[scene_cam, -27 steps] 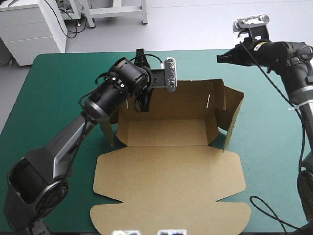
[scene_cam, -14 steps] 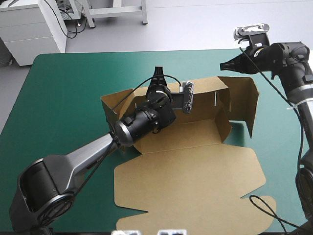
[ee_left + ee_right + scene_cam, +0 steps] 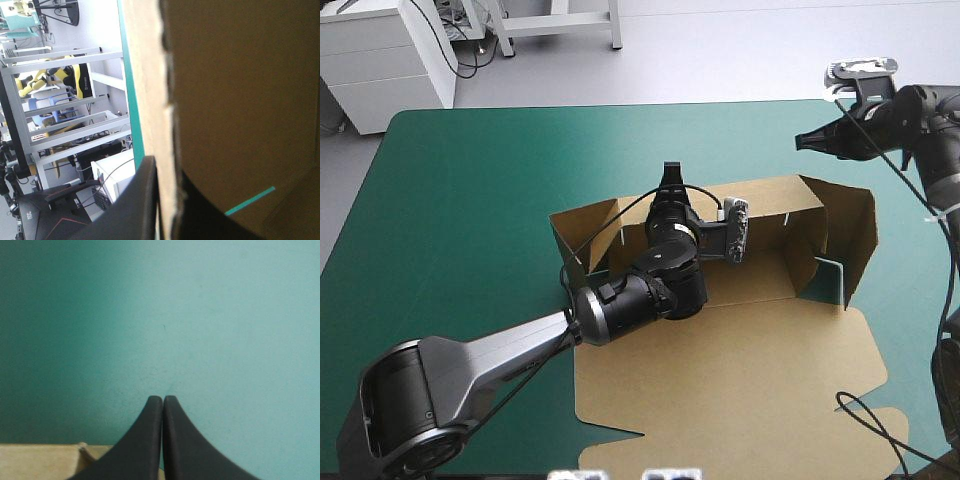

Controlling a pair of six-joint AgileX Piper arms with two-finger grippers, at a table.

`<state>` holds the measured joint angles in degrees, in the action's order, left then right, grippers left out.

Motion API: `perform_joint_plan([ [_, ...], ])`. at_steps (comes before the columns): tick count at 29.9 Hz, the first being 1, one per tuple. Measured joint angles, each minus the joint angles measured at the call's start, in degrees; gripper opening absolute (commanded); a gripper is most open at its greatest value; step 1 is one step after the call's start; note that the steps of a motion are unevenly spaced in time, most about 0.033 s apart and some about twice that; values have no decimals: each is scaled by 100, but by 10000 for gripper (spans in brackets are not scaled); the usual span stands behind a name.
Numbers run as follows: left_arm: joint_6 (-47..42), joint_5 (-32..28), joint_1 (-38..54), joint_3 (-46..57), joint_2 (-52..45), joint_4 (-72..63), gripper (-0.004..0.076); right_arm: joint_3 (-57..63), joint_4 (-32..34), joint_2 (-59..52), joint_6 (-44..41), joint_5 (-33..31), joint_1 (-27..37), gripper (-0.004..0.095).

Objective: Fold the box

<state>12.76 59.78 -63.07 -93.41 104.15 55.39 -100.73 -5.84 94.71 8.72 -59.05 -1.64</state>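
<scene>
The brown box [image 3: 740, 380] lies right of the table's middle, with its back wall and both side walls raised and its lid flat toward the near edge. My left gripper [image 3: 669, 182] reaches over the back wall and is shut on it. In the left wrist view the board's edge [image 3: 167, 125] runs between the black fingers [image 3: 132, 205], one on each face. My right gripper [image 3: 804, 142] hangs shut and empty above the far right of the table, just beyond the box's right wall [image 3: 865, 235]. The right wrist view shows the gripper's shut tips [image 3: 163, 400] over the cover, with a box corner [image 3: 40, 460] beside them.
The teal-green cover [image 3: 450, 200] stretches wide to the left of the box and along the far edge. The lid's near corners reach close to the table's near edge. The box's right wall stands near the table's right edge.
My left gripper has dragged the box to the right and nearer, turning it a little. The right gripper has drawn back to the right, staying shut.
</scene>
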Motion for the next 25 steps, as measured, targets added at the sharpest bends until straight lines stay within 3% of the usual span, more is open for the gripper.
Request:
perform_joint_plan([
  [14, -54, 7, 0, 0, 0, 0, -8, 24, -972, 535, 673, -975, 392, -4],
  [25, -54, 7, 0, 0, 0, 0, -8, 206, -1188, 446, 956, -1194, 396, -4],
])
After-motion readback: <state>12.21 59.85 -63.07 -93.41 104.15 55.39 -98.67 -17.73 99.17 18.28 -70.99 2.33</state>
